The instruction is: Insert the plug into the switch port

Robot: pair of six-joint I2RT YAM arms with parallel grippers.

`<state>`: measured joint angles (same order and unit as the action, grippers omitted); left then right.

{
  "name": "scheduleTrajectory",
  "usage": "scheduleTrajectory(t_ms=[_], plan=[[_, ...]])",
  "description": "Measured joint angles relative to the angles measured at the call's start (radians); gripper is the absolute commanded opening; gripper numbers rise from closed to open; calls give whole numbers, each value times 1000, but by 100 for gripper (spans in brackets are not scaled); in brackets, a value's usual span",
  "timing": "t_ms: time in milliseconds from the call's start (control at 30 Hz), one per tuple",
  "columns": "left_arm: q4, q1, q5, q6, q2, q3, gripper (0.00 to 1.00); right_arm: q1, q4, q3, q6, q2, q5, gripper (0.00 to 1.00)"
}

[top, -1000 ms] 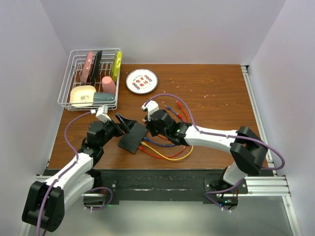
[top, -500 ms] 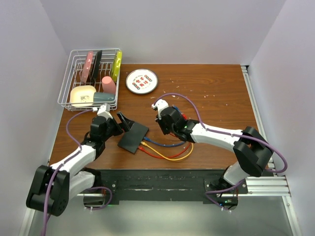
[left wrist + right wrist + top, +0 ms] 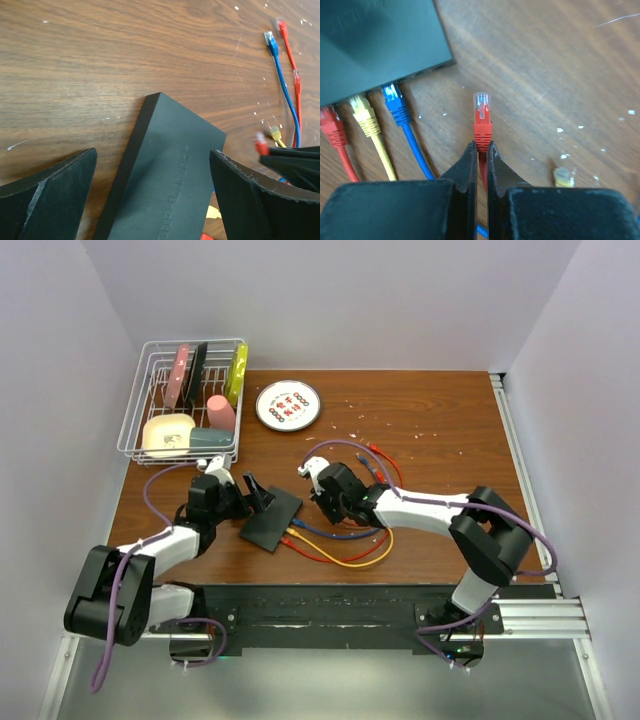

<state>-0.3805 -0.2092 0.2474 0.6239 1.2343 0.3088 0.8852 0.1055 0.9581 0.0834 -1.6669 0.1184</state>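
Observation:
The switch (image 3: 270,521) is a flat matte-black box lying on the wooden table. My left gripper (image 3: 256,494) stands open over its far-left end. In the left wrist view the fingers (image 3: 55,195) stand on either side of the switch (image 3: 170,175), not touching it. My right gripper (image 3: 481,148) is shut on the cable just behind a red plug (image 3: 481,117). The plug points past the corner of the switch (image 3: 375,40) and stops short of it. Red (image 3: 332,125), yellow (image 3: 365,116) and blue (image 3: 395,102) plugs sit in ports. In the top view my right gripper (image 3: 322,508) is just right of the switch.
A wire dish rack (image 3: 150,448) stands at the back left, with a round white plate (image 3: 288,405) beside it. Red, yellow and blue cables (image 3: 350,550) loop on the table near the front edge. Loose blue (image 3: 271,42) and yellow (image 3: 563,175) plug ends lie nearby, among crumbs.
My right gripper, holding the red plug, swung right and then came back left toward the switch's port edge. The left arm folded lower; its open gripper stayed at the switch.

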Motion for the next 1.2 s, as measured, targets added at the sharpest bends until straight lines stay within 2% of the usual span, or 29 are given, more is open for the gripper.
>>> scheduleTrajectory(t_ms=[267, 567, 1200], plan=[[-58, 1, 77, -11, 49, 0, 98, 28, 31, 34, -25, -73, -34, 0], [-145, 3, 159, -13, 145, 11, 89, 61, 54, 63, -48, -113, -60, 0], [-135, 6, 144, -14, 143, 10, 77, 64, 45, 74, -50, -115, -59, 0]])
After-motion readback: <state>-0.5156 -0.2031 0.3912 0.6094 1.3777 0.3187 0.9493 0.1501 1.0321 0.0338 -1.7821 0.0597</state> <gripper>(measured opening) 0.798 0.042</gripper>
